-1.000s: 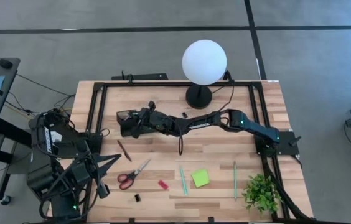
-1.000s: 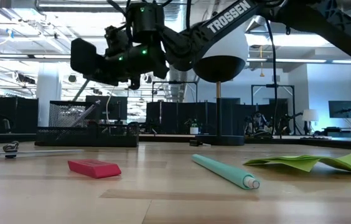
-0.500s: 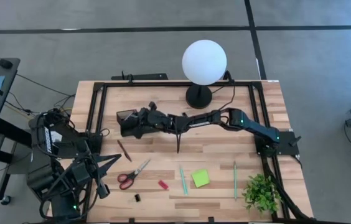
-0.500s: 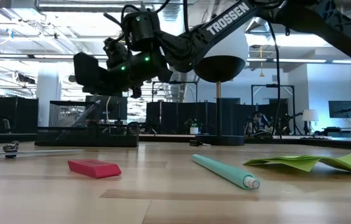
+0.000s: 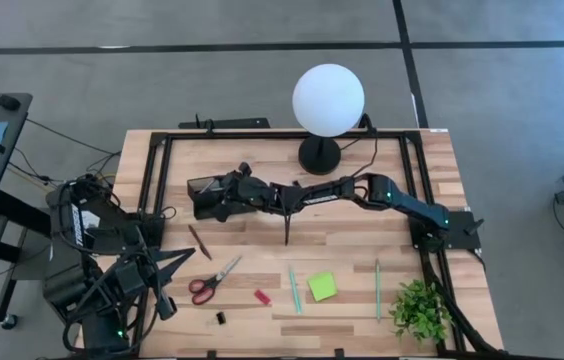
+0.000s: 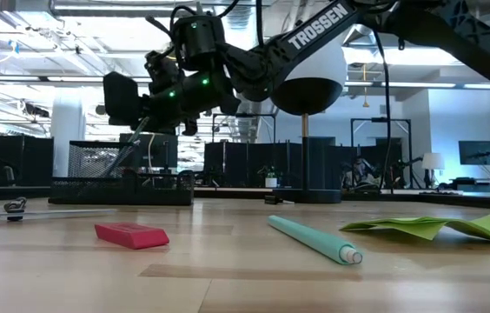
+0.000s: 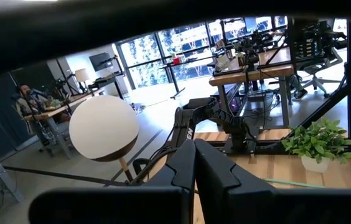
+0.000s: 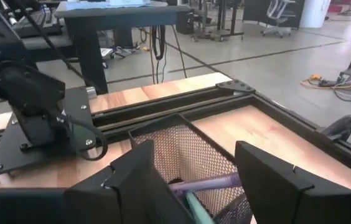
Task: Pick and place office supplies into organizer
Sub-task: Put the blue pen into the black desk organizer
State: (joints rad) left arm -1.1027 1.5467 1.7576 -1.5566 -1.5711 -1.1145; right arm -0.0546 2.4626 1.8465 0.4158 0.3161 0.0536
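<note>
right gripper (image 5: pixel 205 198), fingers apart, hovers over the black mesh desk organizer (image 5: pixel 202 190) at centre-left of the high view, pens inside. left gripper (image 7: pixel 194 163), fingers together, waits lower left.

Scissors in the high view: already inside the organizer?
No, the red-handled scissors lie on the bare table near its front edge, well apart from the black organizer further back.

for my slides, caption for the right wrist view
Open right gripper above the mesh organizer, pens inside.
</note>
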